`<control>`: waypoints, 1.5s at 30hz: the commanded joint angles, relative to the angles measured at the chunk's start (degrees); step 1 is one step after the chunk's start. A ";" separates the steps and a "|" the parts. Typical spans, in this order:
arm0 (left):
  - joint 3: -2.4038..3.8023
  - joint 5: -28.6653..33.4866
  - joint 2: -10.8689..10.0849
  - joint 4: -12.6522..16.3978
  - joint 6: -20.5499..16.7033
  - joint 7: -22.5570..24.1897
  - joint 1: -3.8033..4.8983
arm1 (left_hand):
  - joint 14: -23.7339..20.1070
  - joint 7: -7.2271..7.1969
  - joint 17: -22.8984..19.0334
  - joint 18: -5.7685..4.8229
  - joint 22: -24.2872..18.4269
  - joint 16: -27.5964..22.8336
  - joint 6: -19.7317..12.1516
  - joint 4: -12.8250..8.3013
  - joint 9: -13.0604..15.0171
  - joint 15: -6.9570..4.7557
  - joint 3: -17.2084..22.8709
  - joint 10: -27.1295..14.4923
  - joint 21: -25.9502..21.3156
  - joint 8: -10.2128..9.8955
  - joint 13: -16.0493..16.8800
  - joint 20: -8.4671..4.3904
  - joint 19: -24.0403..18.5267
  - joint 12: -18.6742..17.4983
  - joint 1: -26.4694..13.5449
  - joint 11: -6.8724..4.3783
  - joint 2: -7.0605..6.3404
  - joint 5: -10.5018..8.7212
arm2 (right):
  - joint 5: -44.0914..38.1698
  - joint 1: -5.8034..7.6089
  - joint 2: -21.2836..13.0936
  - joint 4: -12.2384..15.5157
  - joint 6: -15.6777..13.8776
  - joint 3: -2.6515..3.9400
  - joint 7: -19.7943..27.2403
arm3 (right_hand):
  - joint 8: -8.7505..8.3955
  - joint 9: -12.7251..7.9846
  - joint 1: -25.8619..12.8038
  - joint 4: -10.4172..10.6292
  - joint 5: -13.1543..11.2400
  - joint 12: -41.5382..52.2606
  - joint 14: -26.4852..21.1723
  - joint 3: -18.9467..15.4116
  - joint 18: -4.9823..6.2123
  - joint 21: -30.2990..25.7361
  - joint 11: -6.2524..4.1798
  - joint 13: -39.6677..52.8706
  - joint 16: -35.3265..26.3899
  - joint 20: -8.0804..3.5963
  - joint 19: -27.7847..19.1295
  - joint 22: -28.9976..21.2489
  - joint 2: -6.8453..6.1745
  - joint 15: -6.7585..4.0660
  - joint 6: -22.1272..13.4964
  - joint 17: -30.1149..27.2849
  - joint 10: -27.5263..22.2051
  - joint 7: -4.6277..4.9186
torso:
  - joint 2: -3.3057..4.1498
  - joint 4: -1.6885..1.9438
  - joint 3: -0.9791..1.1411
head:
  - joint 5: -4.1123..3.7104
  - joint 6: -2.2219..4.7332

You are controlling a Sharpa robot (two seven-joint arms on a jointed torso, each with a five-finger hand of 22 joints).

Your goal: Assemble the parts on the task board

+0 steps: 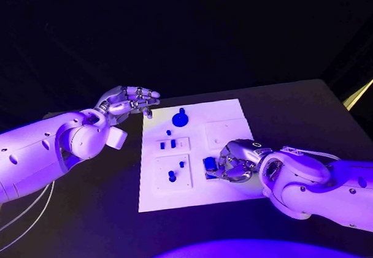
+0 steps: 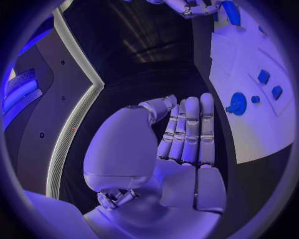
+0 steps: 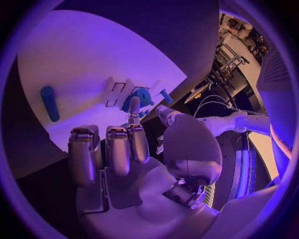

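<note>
The white task board (image 1: 232,183) lies in the middle of the black table. My right hand (image 1: 235,162) is raised over its near right part. It holds nothing; a blue part (image 1: 209,163) sits just past the fingertips (image 3: 134,107) in the right wrist view. My left hand (image 1: 129,102) hovers off the board's far left corner; its fingers (image 2: 190,132) are straight, side by side, and hold nothing. A round blue part with a stem (image 1: 180,118) sits near the far edge.
Small blue parts stand in the board's left column (image 1: 165,145), (image 1: 183,164), (image 1: 172,176), with a tiny one (image 1: 169,132) further back. A blue cylinder (image 3: 49,103) lies on the board. The table's far edge is close behind the board.
</note>
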 commanded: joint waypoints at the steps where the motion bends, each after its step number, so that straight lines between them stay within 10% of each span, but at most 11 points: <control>1: 0.00 0.00 -0.06 0.07 0.02 0.07 0.03 | -0.18 0.19 -0.59 0.35 -0.72 -0.48 -0.85 0.69 -0.78 -0.03 -0.36 -0.84 -0.76 1.21 0.49 0.01 0.68 0.80 -1.08 0.15 0.44 0.87 | 1.00 -0.01 -0.85 0.75 0.04 0.03 0.87 | 1.37 -0.48 1.52 -1.08 -0.29 -0.36 6.13 -1.43 -2.06 1.14 -0.52 12.15 0.72 -0.23 6.20 15.75 -0.14 -0.14 -0.17 13.91 4.09 0.05 | 0.00 -0.10 0.00 | 0.00 -0.01; 45: -0.09 0.00 -0.23 0.15 0.04 -0.04 0.02 | -0.20 0.17 -0.59 0.35 -0.82 -0.51 -0.90 0.90 -0.81 -0.01 -0.32 -0.90 -0.92 1.37 0.49 0.04 0.69 0.89 -1.28 0.15 0.58 0.87 | -0.24 0.16 0.95 -3.33 0.27 0.03 -1.27 | 1.55 -1.24 6.39 -2.99 -0.27 -0.23 6.14 0.22 -2.06 1.14 -0.49 12.34 0.74 -0.20 6.20 15.75 0.63 -0.12 -0.39 13.95 4.17 0.11 | 0.05 0.10 -0.11 | 0.14 -0.40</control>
